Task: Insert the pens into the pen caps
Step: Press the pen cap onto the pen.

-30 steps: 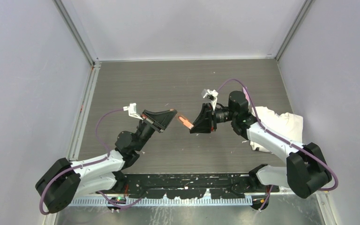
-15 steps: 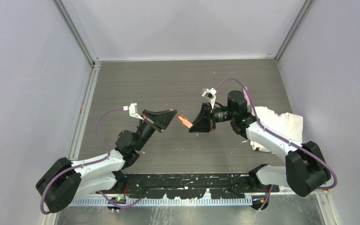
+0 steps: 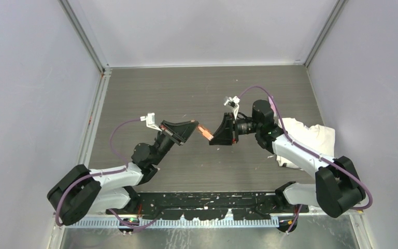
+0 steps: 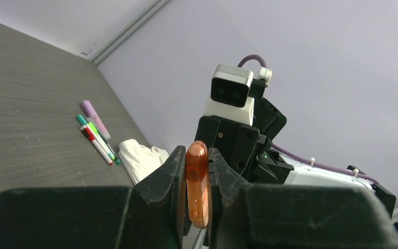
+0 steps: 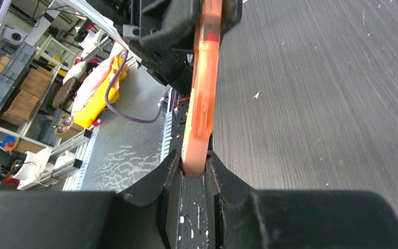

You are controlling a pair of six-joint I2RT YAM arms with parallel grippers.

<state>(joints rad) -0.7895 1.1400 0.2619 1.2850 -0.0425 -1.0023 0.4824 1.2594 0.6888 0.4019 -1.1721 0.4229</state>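
Checking from overhead, found left gripper (image 3: 192, 126) and right gripper (image 3: 213, 136) held above the table (image 3: 186, 88), tip to tip, well to the left of the white cloth (image 3: 311, 136). Found left jaws narrow, clamped on the orange cap (image 4: 197, 181), with its rounded end protruding past the fingertips. Found right jaws likewise narrow, pinching the near end of the orange pen (image 5: 203, 104), with its far end reaching into the left gripper's fingers. Seen from overhead as one short orange span bridging the gap between both tips. Cannot tell where pen ends and cap begins, nor how deeply seated. Noted loose pens (image 4: 97, 141) lying flat on the table just beside the cloth, side by side: green, red-and-white, pink-purple. Noted cloth crumpled, partly under the right arm.
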